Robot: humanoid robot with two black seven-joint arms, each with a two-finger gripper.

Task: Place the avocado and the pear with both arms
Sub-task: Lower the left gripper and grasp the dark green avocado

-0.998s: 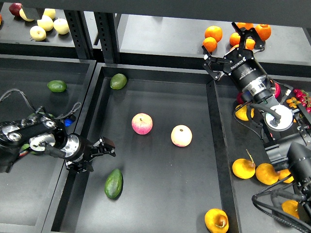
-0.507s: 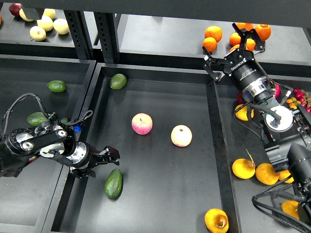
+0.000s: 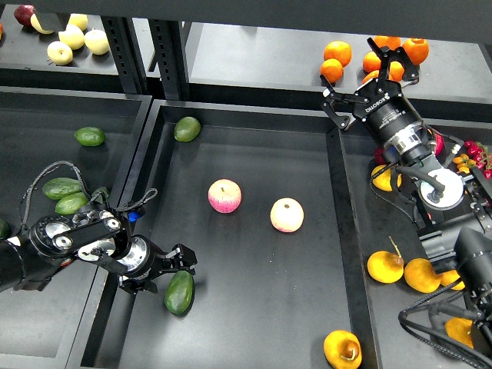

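Observation:
The dark green avocado point(image 3: 180, 294) lies at the front left of the middle tray point(image 3: 254, 323). My left gripper point(image 3: 171, 272) is open, right at the avocado's upper end, with its fingers just above and beside it. The golden pear point(image 3: 343, 348) with a brownish hollow lies at the front right of the same tray, with nothing near it. My right gripper point(image 3: 367, 75) is open and empty at the back right, by the tray's far right corner and close to the oranges point(image 3: 337, 54).
A pink apple point(image 3: 224, 196) and a paler apple point(image 3: 287, 214) lie mid-tray. A lighter avocado point(image 3: 187, 128) sits at the back left. More avocados point(image 3: 63, 188) lie in the left tray and yellow pears point(image 3: 385, 267) in the right tray. Pale apples point(image 3: 73, 36) sit on the shelf.
My left arm has moved toward the front and right along the tray's left wall, bringing its gripper up to the avocado. The right arm has not moved.

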